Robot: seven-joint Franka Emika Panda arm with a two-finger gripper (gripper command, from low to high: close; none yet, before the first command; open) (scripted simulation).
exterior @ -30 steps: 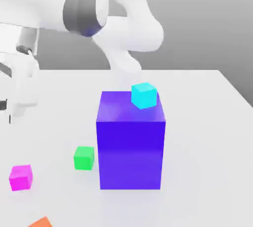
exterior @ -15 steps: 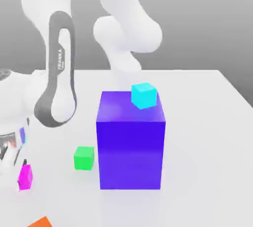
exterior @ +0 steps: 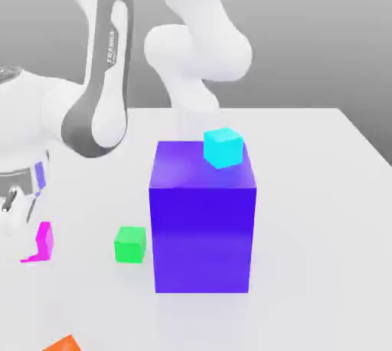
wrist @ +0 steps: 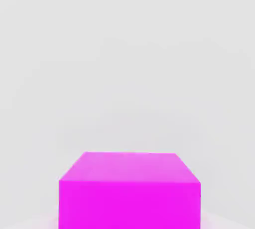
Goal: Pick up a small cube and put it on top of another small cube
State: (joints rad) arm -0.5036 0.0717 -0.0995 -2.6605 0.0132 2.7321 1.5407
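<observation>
Small cube (wrist: 129, 190) (magenta) clamped in closed gripper (exterior: 31, 246); exterior adds cyan cube (exterior: 223, 148) atop blue block (exterior: 203, 227).

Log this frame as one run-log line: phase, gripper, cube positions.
phase: lift | gripper: shut on magenta cube | cyan cube: atop blue block | green cube: on table, beside block
</observation>
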